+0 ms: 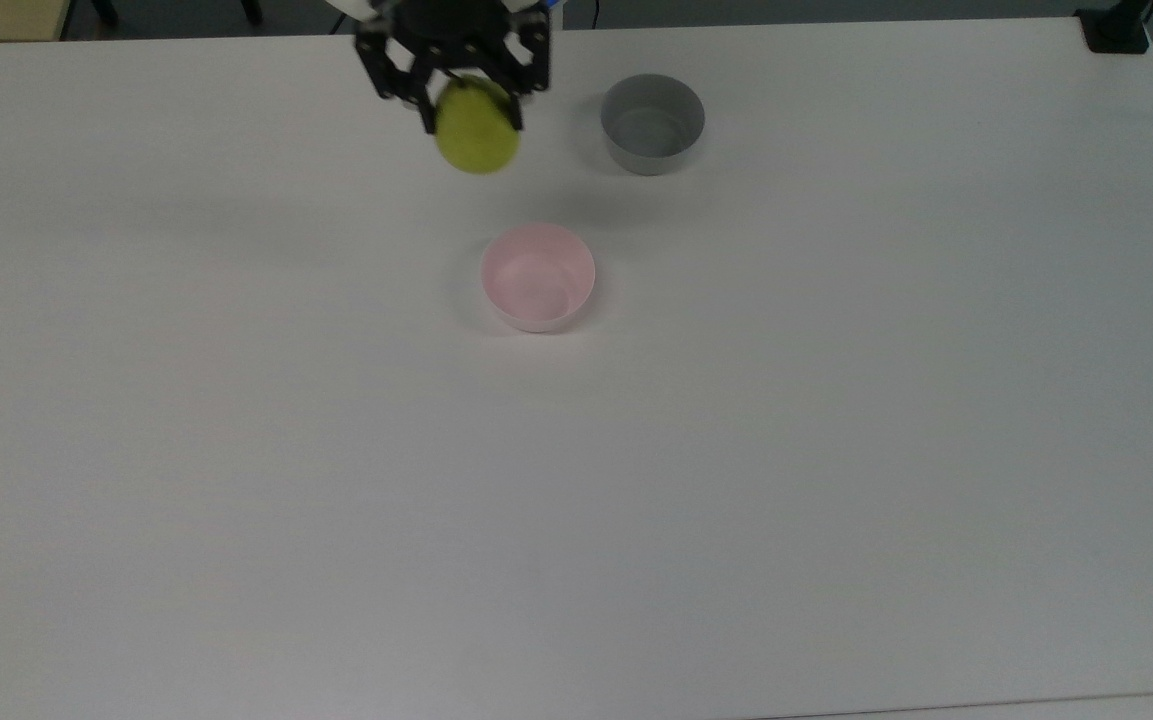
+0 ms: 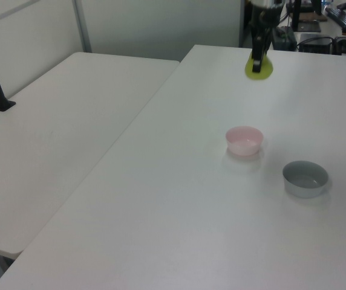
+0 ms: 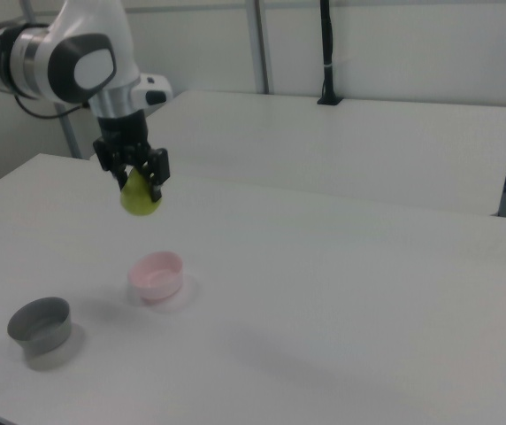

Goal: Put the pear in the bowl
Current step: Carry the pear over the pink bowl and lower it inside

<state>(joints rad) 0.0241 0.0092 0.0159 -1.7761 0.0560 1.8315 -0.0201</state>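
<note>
My tool (image 1: 466, 105) holds the pear (image 1: 477, 138) around its wider belly, high above the white surface (image 1: 836, 450), at eleven o'clock from the pink bowl (image 1: 538, 277) in the top view. The pear looks smooth, firm and light.

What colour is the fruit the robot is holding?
Yellow-green; the pear shows best in the top view.
</note>
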